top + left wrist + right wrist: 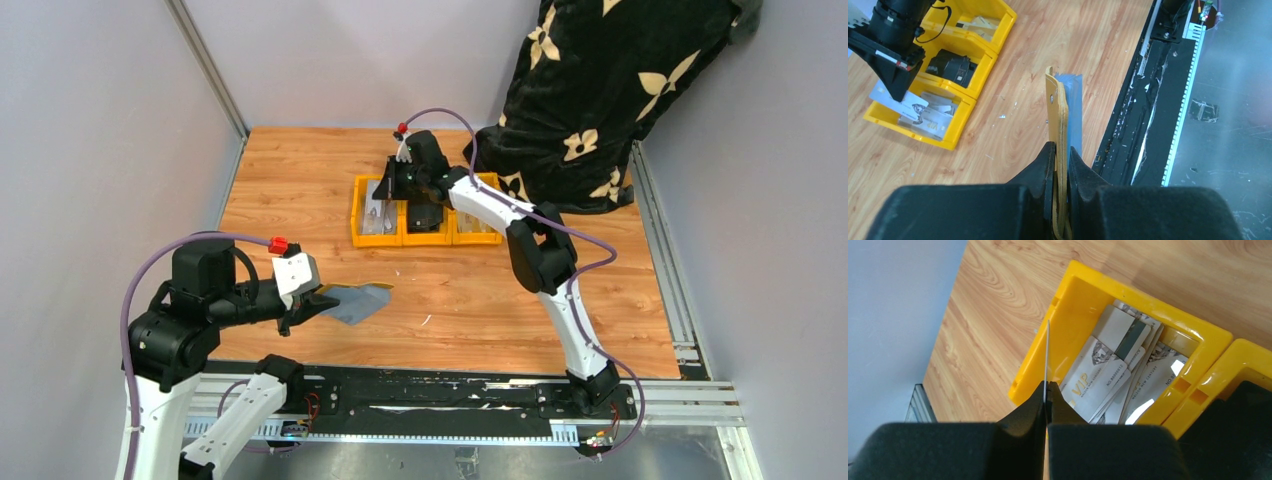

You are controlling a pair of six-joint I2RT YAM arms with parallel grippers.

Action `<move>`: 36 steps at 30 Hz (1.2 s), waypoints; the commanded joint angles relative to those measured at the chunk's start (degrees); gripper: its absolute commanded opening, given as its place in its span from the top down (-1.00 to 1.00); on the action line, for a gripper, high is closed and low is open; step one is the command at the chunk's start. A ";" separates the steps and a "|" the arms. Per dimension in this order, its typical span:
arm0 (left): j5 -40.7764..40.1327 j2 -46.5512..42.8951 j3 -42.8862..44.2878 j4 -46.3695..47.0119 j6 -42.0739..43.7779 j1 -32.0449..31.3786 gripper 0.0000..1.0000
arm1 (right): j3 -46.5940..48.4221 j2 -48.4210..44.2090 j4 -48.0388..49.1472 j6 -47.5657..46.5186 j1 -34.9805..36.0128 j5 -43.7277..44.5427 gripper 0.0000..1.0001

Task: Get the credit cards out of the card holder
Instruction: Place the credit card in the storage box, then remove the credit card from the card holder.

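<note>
My left gripper (300, 312) is shut on the mustard-tan card holder (358, 300) and holds it open above the table near the front left; its grey lining faces up. In the left wrist view the holder (1057, 112) stands edge-on between my jaws (1062, 150). My right gripper (393, 185) is shut on one thin pale credit card (1047, 352), seen edge-on, over the leftmost yellow bin (1058, 335). Several more credit cards (1108, 375) lie in that bin. The held card also shows in the left wrist view (898, 100).
Three joined yellow bins (425, 240) stand mid-table; the middle one holds a black wallet (950, 67). A black flowered cloth (600, 90) hangs at the back right. A black rail (430, 395) runs along the table's front edge.
</note>
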 commanded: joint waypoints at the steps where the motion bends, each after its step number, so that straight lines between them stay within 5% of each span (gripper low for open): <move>1: 0.52 -0.11 0.27 1.20 0.82 0.10 1.00 | 4.81 3.26 -4.09 -1.53 1.88 4.10 1.00; 7: 0.93 -0.13 1.49 1.18 0.21 0.12 1.00 | 6.60 5.84 -4.82 -1.86 3.35 7.16 0.95; 10: 1.39 -0.28 1.79 1.20 0.07 0.10 1.00 | 7.10 5.50 -5.75 -2.21 3.79 8.55 0.71; 15: 2.92 -0.24 2.58 1.20 -0.91 0.10 1.00 | 6.01 0.26 -6.21 -2.72 3.75 8.19 0.00; 20: 3.47 0.28 4.23 1.15 -1.56 0.10 1.00 | 1.76 -10.08 -7.08 -5.72 3.74 10.79 -0.39; 26: 5.07 1.09 5.60 1.20 -2.33 0.10 1.00 | -13.74 -28.47 0.21 -7.28 3.78 1.44 -0.53; 32: 8.75 2.72 8.22 1.18 -4.33 0.11 1.00 | -43.62 -49.05 26.31 -3.40 3.94 -21.18 -0.58; 36: 11.39 4.09 9.57 1.23 -6.10 0.11 1.00 | -62.42 -61.08 41.83 0.28 5.32 -26.06 -0.59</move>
